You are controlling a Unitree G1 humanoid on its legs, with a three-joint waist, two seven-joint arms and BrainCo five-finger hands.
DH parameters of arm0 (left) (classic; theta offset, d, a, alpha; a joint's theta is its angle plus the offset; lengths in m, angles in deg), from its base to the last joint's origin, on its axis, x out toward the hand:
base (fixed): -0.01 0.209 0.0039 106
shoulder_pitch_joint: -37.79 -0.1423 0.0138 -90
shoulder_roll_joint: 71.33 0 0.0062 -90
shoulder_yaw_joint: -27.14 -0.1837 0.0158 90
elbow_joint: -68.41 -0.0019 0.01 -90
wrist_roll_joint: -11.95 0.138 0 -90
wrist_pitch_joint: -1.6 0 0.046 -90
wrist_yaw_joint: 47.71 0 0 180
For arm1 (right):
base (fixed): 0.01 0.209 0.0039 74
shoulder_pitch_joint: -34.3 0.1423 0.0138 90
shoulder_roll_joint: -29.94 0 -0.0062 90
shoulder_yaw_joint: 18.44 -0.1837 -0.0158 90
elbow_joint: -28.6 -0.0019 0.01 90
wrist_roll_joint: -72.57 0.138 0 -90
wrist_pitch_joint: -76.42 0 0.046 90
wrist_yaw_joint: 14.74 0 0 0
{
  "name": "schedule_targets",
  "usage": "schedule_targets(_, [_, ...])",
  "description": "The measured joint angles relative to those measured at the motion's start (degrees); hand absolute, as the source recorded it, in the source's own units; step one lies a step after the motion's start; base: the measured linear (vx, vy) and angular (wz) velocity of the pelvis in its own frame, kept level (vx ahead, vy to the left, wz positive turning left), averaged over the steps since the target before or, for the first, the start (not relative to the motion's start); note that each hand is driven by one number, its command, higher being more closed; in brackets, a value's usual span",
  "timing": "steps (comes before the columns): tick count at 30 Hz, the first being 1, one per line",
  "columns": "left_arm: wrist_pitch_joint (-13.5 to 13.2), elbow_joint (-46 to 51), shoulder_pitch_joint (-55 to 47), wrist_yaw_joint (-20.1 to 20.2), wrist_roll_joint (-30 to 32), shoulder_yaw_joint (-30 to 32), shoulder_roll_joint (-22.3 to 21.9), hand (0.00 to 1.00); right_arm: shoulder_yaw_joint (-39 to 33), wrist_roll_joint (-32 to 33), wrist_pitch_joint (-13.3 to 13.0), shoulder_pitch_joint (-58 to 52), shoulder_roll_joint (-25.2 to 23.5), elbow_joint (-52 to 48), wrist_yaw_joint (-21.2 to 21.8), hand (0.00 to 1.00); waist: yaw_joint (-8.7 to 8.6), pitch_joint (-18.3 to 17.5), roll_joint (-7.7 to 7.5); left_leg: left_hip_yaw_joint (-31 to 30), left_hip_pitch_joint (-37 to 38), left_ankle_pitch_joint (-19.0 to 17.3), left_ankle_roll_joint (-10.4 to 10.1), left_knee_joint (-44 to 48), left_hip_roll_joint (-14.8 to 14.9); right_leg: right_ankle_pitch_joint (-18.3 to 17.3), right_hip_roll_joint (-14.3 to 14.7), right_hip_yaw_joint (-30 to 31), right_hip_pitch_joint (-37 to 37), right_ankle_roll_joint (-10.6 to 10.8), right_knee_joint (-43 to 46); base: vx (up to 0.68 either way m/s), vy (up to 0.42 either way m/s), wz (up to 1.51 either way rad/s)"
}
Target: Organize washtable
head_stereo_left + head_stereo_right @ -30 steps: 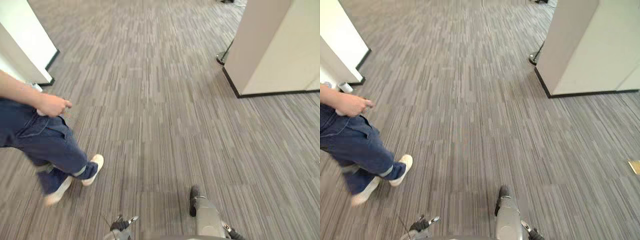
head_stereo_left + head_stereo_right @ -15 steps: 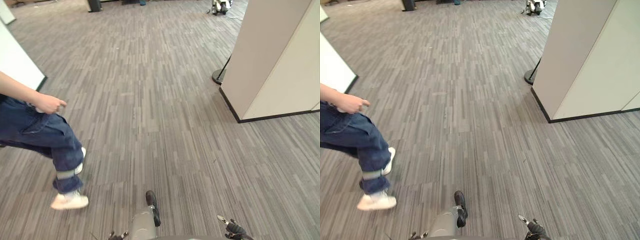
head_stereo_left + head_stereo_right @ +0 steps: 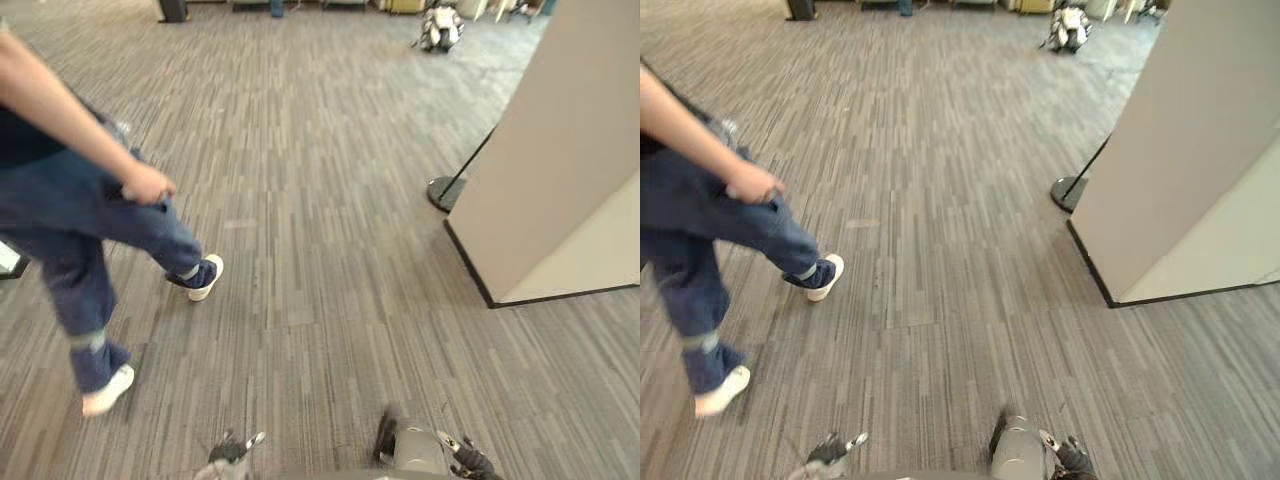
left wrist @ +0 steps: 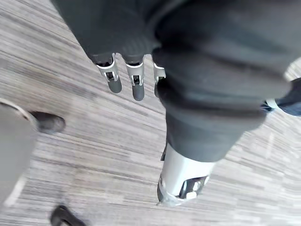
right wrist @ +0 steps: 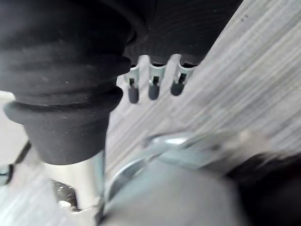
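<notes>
Grey carpet [image 3: 320,180] all over on my head cams. A person [image 3: 70,210] in jeans is mid-stride on the left of the frame, with one white-soled shoe [image 3: 205,278] forward at centre-left, so that side's blocked. The right side has a beige partition [image 3: 560,150] with a round stand base [image 3: 445,192] just beside its left edge. Something small and white [image 3: 438,25] sits at the top edge, can't make it out. My left hand [image 4: 136,84] hangs with straight fingers, nothing in it. The right hand [image 5: 153,84] is the same, loose and empty. Where the washtable is, I can't tell.
</notes>
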Motion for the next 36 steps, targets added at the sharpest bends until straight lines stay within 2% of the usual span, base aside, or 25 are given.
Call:
schedule_targets(1, [0.0,-0.02,-0.28,-0.13,0.11,0.32,-0.4,0.0,-0.37,-0.01,0.38,-0.32,-0.19,0.02,0.04,0.0,-0.2,-0.08,0.13,-0.25,1.36,-1.43,-0.63,0.21,0.48,0.05,0.09,0.99,-0.61,-0.08,0.46,0.63,-0.247,0.29])
schedule_targets(2, [-0.01,0.4,-1.89,-0.71,0.68,2.14,-1.79,0.0,-0.83,0.46,0.97,-1.94,-0.32,0.0,0.13,0.0,-0.94,-0.98,1.25,-1.08,2.97,-4.01,-1.35,2.61,2.61,0.75,1.58,1.96,-0.86,-2.55,4.55,0.7,-0.293,0.4])
schedule_targets(3, [-0.14,0.82,-2.78,-0.83,1.36,4.31,-2.65,0.0,-1.26,0.5,1.22,-2.5,-0.19,1.04,-0.15,0.0,-0.87,-1.0,0.93,-0.82,-0.03,-4.95,-1.91,13.72,5.02,5.46,2.41,3.97,-0.78,-5.19,8.44,0.72,-0.39,0.47])
schedule_targets(4, [-0.07,1.14,-3.59,-0.78,2.18,5.64,-3.11,0.0,-2.37,0.47,1.63,-2.35,0.2,1.34,-0.16,0.0,-0.99,-1.33,2.02,-0.81,-4.76,-3.64,-1.33,25.63,8.04,7.06,3.62,3.38,0.69,-6.25,9.23,0.86,-0.519,0.3])
schedule_targets(5, [-0.06,1.29,-4.03,-0.82,2.14,7.78,-4.24,0.0,-2.78,0.35,1.77,-2.52,1.1,1.05,-0.21,0.0,-1.13,-1.07,4.03,-0.5,-8.84,0.63,-0.49,36.53,12.04,7.17,5.73,2.17,2.67,-6.93,9.52,0.86,-0.53,-0.05])
schedule_targets(6, [-0.09,1.32,-4.98,-0.81,1.92,10.42,-5.63,0.0,-2.52,0.35,1.76,-2.76,2.47,0.9,-0.64,0.0,-0.06,-0.86,6.62,1.25,-12.87,12.03,0.95,47.63,18.51,3.7,9.62,2.09,5.79,-8.63,9.14,0.74,-0.386,-0.33])
schedule_targets(7, [-0.09,1.24,-5.38,-0.8,1.83,10.5,-5.69,0.0,-2.21,0.39,1.72,-2.41,2.9,0.81,-0.83,0.0,0.44,-0.83,7.31,2.57,-14.4,18.94,2.09,51.76,21.1,2.37,11.16,2.5,7.43,-9.43,8.87,0.76,-0.296,-0.54])
schedule_targets(8, [-0.04,1.07,-5.72,-0.57,1.56,10.87,-5.22,0.0,-1.72,0.56,1.59,-1.01,2.98,0.92,-0.9,0.0,0.89,-0.31,7.35,2.94,-18.37,16.03,2.7,60.59,23.73,0.22,12.94,3.26,10.97,-10.55,7.98,0.72,-0.259,-0.49])
schedule_targets(9, [0.02,0.96,-5.93,-0.6,1.55,10.96,-4.13,0.0,-0.61,0.98,1.49,0.3,2.57,1.13,-1.05,0.0,1.33,0.65,5.81,3.54,-21.58,11.34,1.67,65.62,23.32,-1.54,13.15,4.54,15.33,-10.79,6.54,0.69,-0.246,-0.39])
schedule_targets(10, [-0.09,1.02,-6.05,-0.56,1.47,10.97,-3.7,0.0,0.17,0.99,1.41,0.4,2.78,1.25,-1.03,0.0,1.51,1.01,4.96,4.04,-23.12,9.69,1.2,66.4,22.69,-2.2,13.12,4.95,17.76,-10.58,5.25,0.62,-0.227,-0.35])
schedule_targets(13, [-0.2,2.08,-6.49,-0.44,-0.15,10.7,-2.86,0.0,2.06,0.99,1.53,2.04,2.18,1.41,-0.93,0.0,2.86,1.16,2.49,7.39,-30.56,5.04,-2.32,53.03,19.41,-3.2,13.16,6.36,26.54,-8.86,-0.99,0.57,-0.156,-0.37])
schedule_targets(15, [-0.14,2.19,-6.7,-0.48,-0.32,10.13,-2.4,0.0,2.05,0.89,1.51,3.31,1.75,1.36,-0.91,0.0,3.28,1.35,1.89,8.08,-31.89,5.69,-3.8,32.63,16.08,-4.13,12.86,7.26,29.91,-7.31,-3.57,0.6,-0.007,-0.35])
schedule_targets(17, [0.07,1.9,-7.55,-0.73,-0.46,8.86,-2.65,0.0,2.09,0.53,0.79,4.22,1.58,0.99,-0.9,0.0,3.37,1.2,2.64,4.47,-32.52,10.06,-9.2,5.81,12.33,-6.96,12.77,8.71,34.44,-4.74,-6.4,0.6,0.152,-0.35])
schedule_targets(19, [0.4,1.81,-8.63,-0.83,-0.42,8.46,-2.91,0.0,2.96,0.11,0.79,3.85,1.56,1.06,-0.9,0.0,3.36,0.67,3.19,2.84,-35.19,10.98,-7.97,6.16,12.98,-10.96,12.54,9.55,36.86,-2.95,-5.59,0.57,0.291,-0.43])
schedule_targets(20, [0.5,1.51,-10.25,-0.77,-0.37,8.67,-2.18,0.0,3.73,-0.25,0.8,3.0,0.74,1.14,-0.9,0.0,3.98,-0.8,1.28,2.87,-35.25,16.38,-5.57,10.04,11.41,-14.17,9.33,11.26,37.42,-2.01,-2.94,0.72,0.37,-0.75])
schedule_targets(21, [0.55,1.07,-11.45,-0.85,-0.05,8.89,-0.75,0.0,4.36,-0.58,0.82,2.15,-0.57,1.7,-0.76,0.0,3.9,-3.0,-2.05,3.32,-35.31,17.47,-4.07,12.16,8.81,-15.48,5.97,13.34,34.93,-1.68,2.76,0.61,0.296,-0.71])
schedule_targets(22, [0.61,0.9,-11.48,-0.83,-0.04,9.18,-0.53,0.0,4.34,-1.0,0.83,2.07,-0.9,1.79,-0.64,0.0,3.87,-3.33,-2.76,3.39,-35.08,17.39,-3.38,13.41,8.23,-15.32,4.8,14.11,32.76,-1.46,7.77,0.59,0.286,-0.59])
schedule_targets(24, [0.82,0.48,-11.33,-0.8,0.5,9.01,1.13,0.0,3.8,-1.4,0.84,2.28,-2.03,2.22,-0.66,0.0,3.39,-3.43,-4.48,6.06,-32.93,12.94,0.65,18.14,6.53,-10.77,0.31,17.23,24.37,0.05,28.35,0.64,0.387,-0.4])
schedule_targets(26, [1.22,0.28,-9.39,-0.92,1.2,7.81,2.05,0.0,2.89,-1.33,0.9,2.22,-2.02,2.15,-0.52,0.0,2.88,-2.99,-4.79,7.35,-26.81,8.97,2.13,18.14,4.94,-1.11,-4.3,15.8,18.57,2.0,43.71,0.62,0.323,-0.19])
schedule_targets(28, [1.22,0.9,-8.0,-1.13,1.65,5.32,2.55,0.0,2.45,-1.46,0.78,2.13,-1.75,1.84,-0.73,0.0,2.48,-2.73,-4.22,7.44,-20.95,7.99,2.11,14.76,4.31,-3.88,-6.12,11.27,15.81,-1.24,50.0,0.39,0.166,-0.07])
schedule_targets(30, [0.69,1.71,-6.42,-1.75,1.59,0.47,3.89,0.0,2.43,-1.43,0.37,1.99,-1.72,-0.34,-0.73,0.0,1.07,-2.69,-2.5,7.98,-13.52,8.7,1.25,7.26,4.15,-10.59,-4.16,4.27,11.03,-1.8,45.13,0.5,0.164,-0.01])
schedule_targets(32, [0.4,2.2,-4.29,-1.89,-0.23,-1.07,3.11,0.0,2.06,-1.39,0.17,1.94,-1.27,-1.92,-0.75,0.0,-0.06,-2.08,-1.22,8.1,-10.82,8.71,1.23,4.84,4.25,-11.69,0.02,2.18,8.13,-1.98,31.87,0.43,0.019,0.13])
schedule_targets(34, [0.32,2.15,-2.05,-1.88,-0.51,-1.07,1.53,0.0,1.98,-1.39,0.27,1.6,-0.55,-2.4,-0.85,0.0,-0.43,-1.47,-0.17,7.89,-9.08,8.66,1.16,3.48,4.12,-8.13,4.71,3.8,7.28,-2.6,14.95,0.43,-0.064,0.37])
schedule_targets(35, [0.17,2.23,-1.74,-1.85,-0.21,-1.27,0.82,0.0,1.97,-1.52,0.69,0.55,-0.56,-2.18,-0.83,0.0,-0.83,-1.43,-0.51,7.4,-8.24,8.22,-0.06,3.08,3.31,-1.53,6.96,7.62,7.28,-3.65,6.35,0.39,-0.093,0.58])
schedule_targets(36, [0.01,2.24,-1.8,-1.85,0.13,-1.22,0.78,0.0,1.99,-1.76,0.88,-0.29,-0.66,-1.83,-0.8,0.0,-0.98,-1.38,-0.95,6.88,-7.3,7.5,-1.34,3.12,2.79,2.32,6.95,9.11,7.23,-4.26,6.04,0.44,-0.152,0.78])
